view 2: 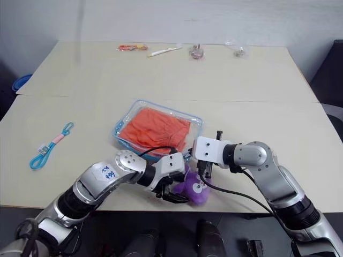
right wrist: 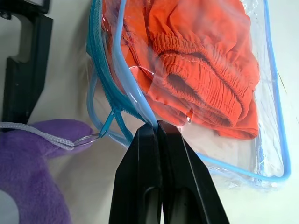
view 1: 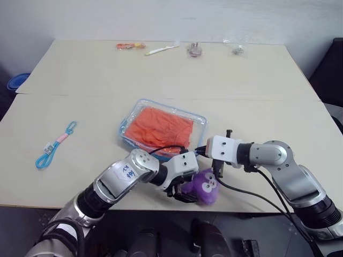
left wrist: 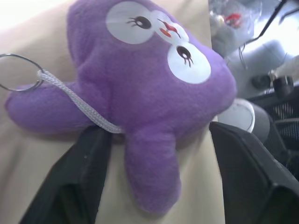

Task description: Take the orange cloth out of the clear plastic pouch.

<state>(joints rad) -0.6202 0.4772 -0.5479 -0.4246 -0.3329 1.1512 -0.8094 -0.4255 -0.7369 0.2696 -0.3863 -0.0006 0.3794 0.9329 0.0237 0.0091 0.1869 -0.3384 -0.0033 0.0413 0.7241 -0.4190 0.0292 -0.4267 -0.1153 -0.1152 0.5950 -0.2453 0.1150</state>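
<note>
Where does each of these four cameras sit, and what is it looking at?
Left eye, right eye: on the head, looking down over both arms at the beige table.
Left wrist: between the open left gripper fingers, at the purple plush toy.
Right wrist: along the shut right gripper, at the clear plastic pouch holding the orange cloth.
Shared: toy, pouch.

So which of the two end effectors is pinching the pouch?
The right end effector: its fingers are shut on the pouch trim. The left end effector straddles the purple toy with fingers apart.

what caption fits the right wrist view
Right gripper pinches the clear plastic pouch edge, orange cloth inside.
</note>
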